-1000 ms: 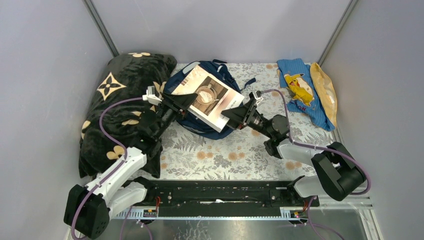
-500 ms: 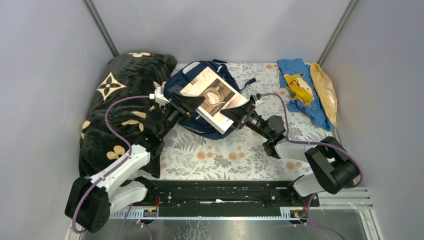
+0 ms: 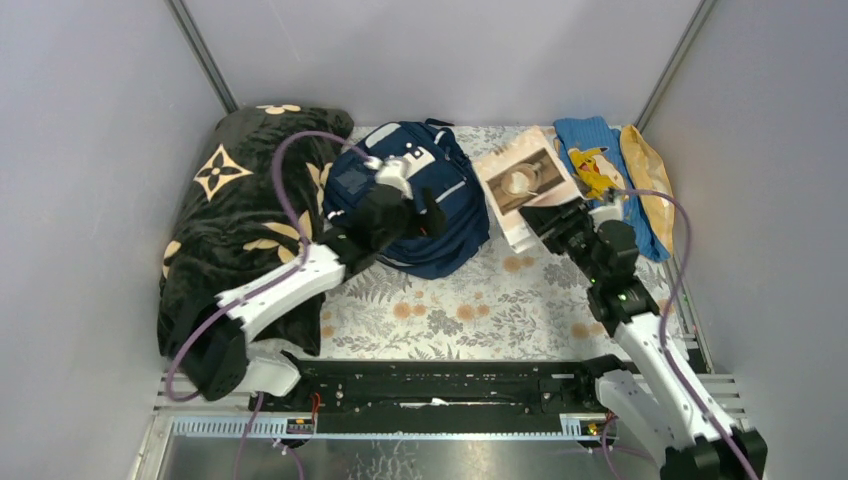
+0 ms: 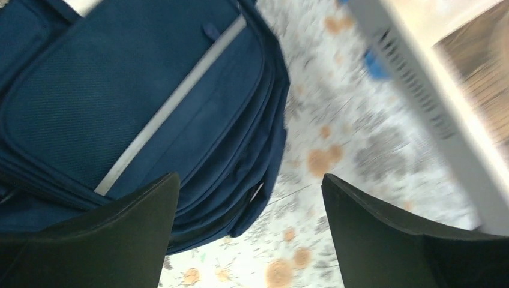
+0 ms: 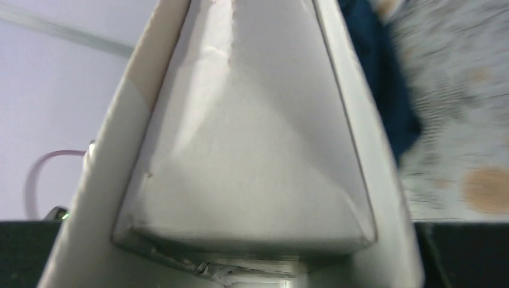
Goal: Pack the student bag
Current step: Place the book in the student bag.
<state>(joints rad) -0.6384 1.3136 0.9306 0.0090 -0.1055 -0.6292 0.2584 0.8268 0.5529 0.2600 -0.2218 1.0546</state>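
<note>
The student bag is navy blue with white stripes and lies at the back middle of the floral cloth. It fills the upper left of the left wrist view. My left gripper hovers over the bag's front edge, open and empty. My right gripper is shut on a white cardboard box with a brown picture. It holds the box right of the bag, off the cloth. The box's pale end flap fills the right wrist view. Its edge shows blurred in the left wrist view.
A black blanket with tan flowers lies along the left wall. A lighter blue cloth with a yellow cartoon figure and a yellow item lie at the back right, just right of the box. Grey walls close in on three sides.
The right gripper has carried the box off the bag and to the right. The left gripper has come away from the box and swung over the bag.
</note>
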